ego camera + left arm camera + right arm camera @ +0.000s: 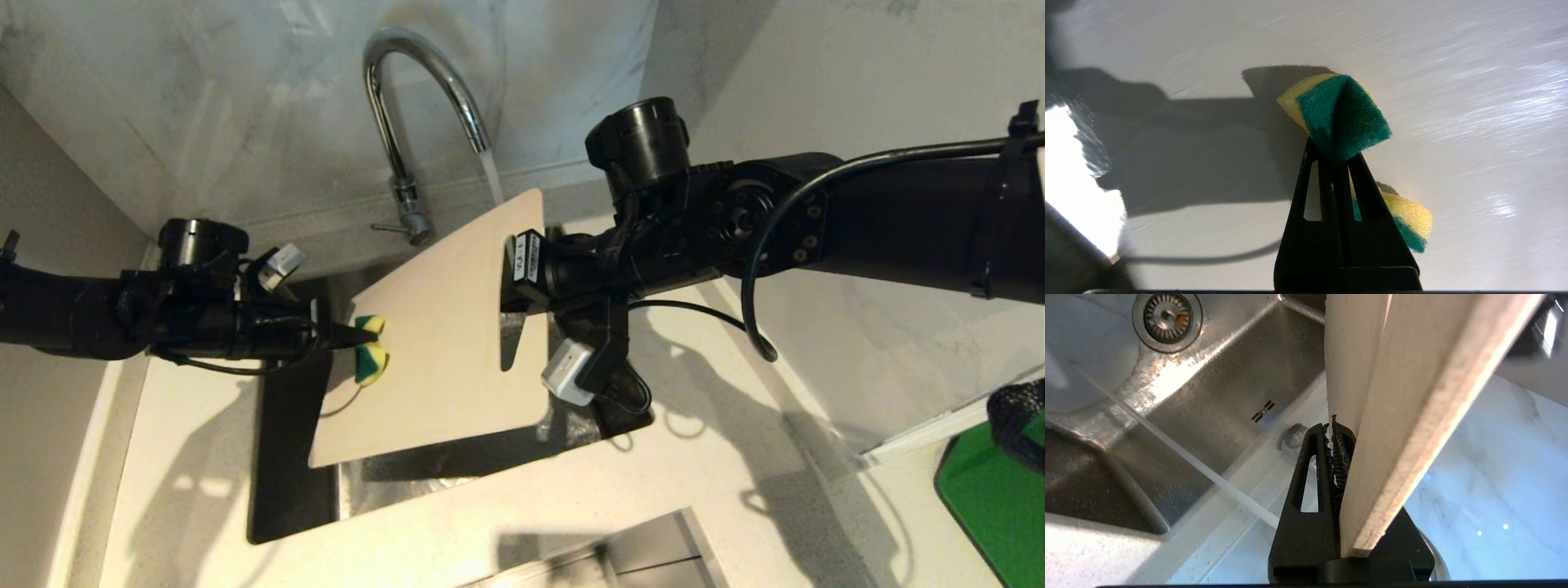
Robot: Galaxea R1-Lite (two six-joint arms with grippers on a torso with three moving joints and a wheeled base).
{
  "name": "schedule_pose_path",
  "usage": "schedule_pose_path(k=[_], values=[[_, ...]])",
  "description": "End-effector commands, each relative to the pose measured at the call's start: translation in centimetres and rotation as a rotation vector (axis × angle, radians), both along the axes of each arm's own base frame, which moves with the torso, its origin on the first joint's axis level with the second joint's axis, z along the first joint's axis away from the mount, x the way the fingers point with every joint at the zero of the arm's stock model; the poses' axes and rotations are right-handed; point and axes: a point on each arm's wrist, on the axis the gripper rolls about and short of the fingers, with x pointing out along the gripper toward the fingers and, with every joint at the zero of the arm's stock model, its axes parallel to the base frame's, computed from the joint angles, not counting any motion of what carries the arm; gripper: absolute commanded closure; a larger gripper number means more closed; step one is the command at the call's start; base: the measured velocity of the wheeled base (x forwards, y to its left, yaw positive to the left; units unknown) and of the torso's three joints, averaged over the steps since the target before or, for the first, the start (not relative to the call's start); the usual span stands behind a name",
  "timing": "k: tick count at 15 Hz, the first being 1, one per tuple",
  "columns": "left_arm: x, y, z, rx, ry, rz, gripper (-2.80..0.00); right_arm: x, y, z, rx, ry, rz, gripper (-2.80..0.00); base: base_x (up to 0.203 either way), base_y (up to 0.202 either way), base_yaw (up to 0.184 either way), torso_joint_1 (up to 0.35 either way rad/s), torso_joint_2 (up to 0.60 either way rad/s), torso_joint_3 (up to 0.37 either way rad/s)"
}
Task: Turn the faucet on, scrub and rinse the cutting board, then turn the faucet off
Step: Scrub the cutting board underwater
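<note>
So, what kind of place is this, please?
Most likely a home kitchen sink area. A chrome gooseneck faucet runs water over a stainless sink with a drain strainer, set in a pale stone-like countertop below marble-look walls.

The faucet [424, 114] is polished chrome metal, mirror-bright along its arch. The cutting board [441, 327] looks like matt cream plastic, smooth from the head view, though the left wrist view shows fine scratches catching the light on its face [1453, 102]. Its edge [1412, 416] is plain and slightly rough. The sponge [1343, 114] has a coarse, fuzzy green scouring layer on soft, porous yellow foam. The sink [1216, 404] is brushed stainless steel, wet and glinting, with a shiny metal drain strainer [1166, 317]. The counter [718, 457] is smooth pale stone with a faint speckle (the wall [204, 90] looks like glossy veined marble). Gripper fingers [1331, 212] are matt black plastic.
</note>
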Motion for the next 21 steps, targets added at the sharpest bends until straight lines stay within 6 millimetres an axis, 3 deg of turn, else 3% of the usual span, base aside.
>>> schedule_pose_path(k=[1,5,9,13,21], values=[[-0.1,3.1,-2.4,-0.002,0.06,0.043,0.0,-0.1,-0.5,0.4,0.0,-0.018,0.0,0.0,0.0,0.0,0.0,0.0,0.0,0.0],[-0.3,7.2,-5.8,0.027,0.088,0.099,0.0,-0.1,-0.9,0.5,0.0,-0.02,-0.009,0.0,0.0,0.0,0.0,0.0,0.0,0.0],[-0.7,7.7,-5.2,0.007,0.06,0.089,0.0,-0.1,-0.9,0.5,0.0,-0.02,-0.008,0.0,0.0,0.0,0.0,0.0,0.0,0.0],[-1.8,3.7,-1.3,-0.03,-0.013,0.002,0.0,-0.1,-0.9,0.3,-0.004,-0.012,-0.009,0.0,0.0,0.0,0.0,0.0,0.0,0.0],[-2.5,-6.4,10.4,-0.242,-0.116,-0.182,0.0,-0.3,-0.8,0.3,-0.001,-0.005,-0.009,0.0,0.0,0.0,0.0,0.0,0.0,0.0]])
